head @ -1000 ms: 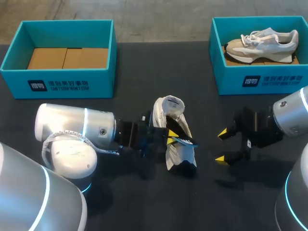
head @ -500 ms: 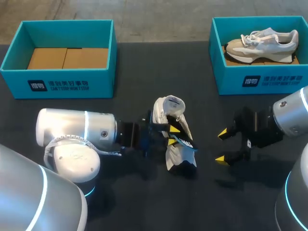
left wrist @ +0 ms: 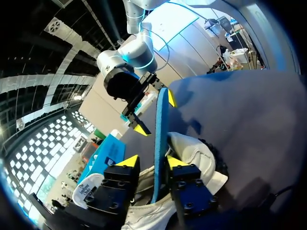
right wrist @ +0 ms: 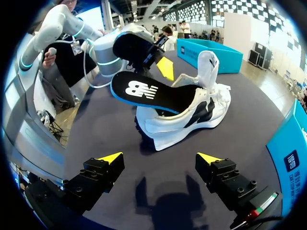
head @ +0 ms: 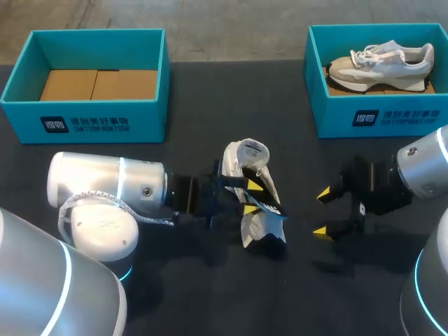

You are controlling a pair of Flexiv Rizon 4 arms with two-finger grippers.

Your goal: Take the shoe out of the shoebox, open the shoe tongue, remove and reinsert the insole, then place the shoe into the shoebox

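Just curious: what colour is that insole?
The insole is black with a blue edge; right wrist view.

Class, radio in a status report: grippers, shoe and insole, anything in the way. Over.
Left gripper shut on insole, partly out of the shoe on the table. Right gripper open, beside the shoe, apart. Nothing between them. Over.

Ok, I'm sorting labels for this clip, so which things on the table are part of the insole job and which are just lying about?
In the job: the white shoe, its insole gripped by the left claw, and the empty shoebox.
Lying about: the other shoebox with a beige shoe inside; the right claw, open and holding nothing.
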